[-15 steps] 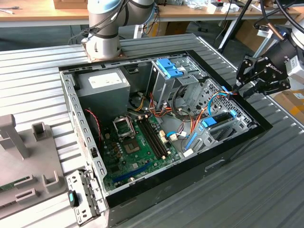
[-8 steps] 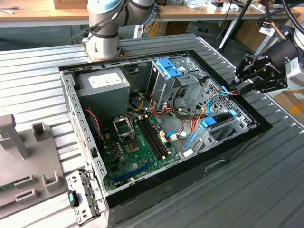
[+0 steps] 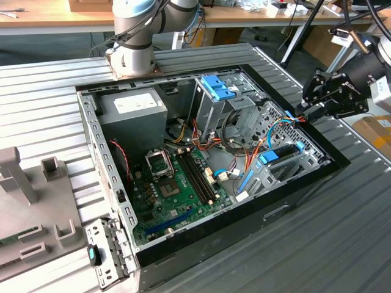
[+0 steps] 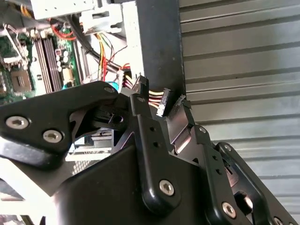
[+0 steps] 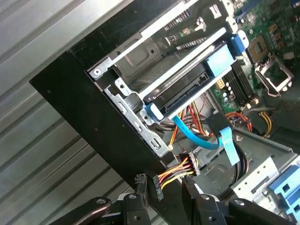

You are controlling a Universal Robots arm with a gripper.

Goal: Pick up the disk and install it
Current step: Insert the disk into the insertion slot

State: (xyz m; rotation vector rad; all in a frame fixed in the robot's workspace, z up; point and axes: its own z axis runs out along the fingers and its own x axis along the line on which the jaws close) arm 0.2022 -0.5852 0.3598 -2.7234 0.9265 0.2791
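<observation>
The disk (image 3: 282, 154), dark with bright blue side rails, lies inside the metal drive cage at the case's corner on the exterior view's right. In the first wrist view the disk (image 5: 180, 89) sits level in that cage, a blue rail tab at its end. My gripper (image 3: 303, 113) hovers just above the case wall beside the cage, apart from the disk. Its fingers stand part shut in both wrist views, gripper (image 5: 164, 182) and gripper (image 4: 161, 96), with a black power connector (image 5: 153, 184) on red, yellow and black wires between them.
The open computer case (image 3: 183, 247) lies on a ribbed metal table. Inside are the green motherboard (image 3: 177, 183), a grey power supply (image 3: 131, 107) and a light-blue latch plate (image 3: 217, 85). A blue data cable (image 5: 192, 136) loops near the cage. Grey fixtures (image 3: 24, 201) stand left; the arm's base (image 3: 131, 58) is behind.
</observation>
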